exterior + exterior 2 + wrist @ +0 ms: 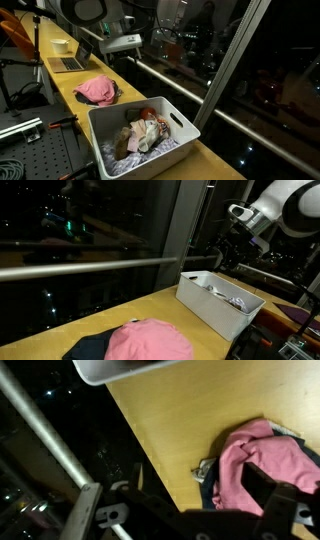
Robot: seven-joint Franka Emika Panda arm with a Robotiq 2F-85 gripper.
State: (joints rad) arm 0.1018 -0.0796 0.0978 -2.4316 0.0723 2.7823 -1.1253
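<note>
Pink cloth (pixel 148 342) at the frame's bottom centre lies slumped over a dark garment (pixel 85 346) on the table (pixel 150 305), loose because nothing grips it; gripper (pixel 124 48), upper right, hangs above, jaws spread and empty.

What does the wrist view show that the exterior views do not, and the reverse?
Only the wrist view: the tool seen close, its fingers apart above the wooden table. Only the exterior views: the clothes inside the white bin, the laptop, a cup and the robot arm. Both: the pink cloth, the table, the bin and the window rail.
</note>
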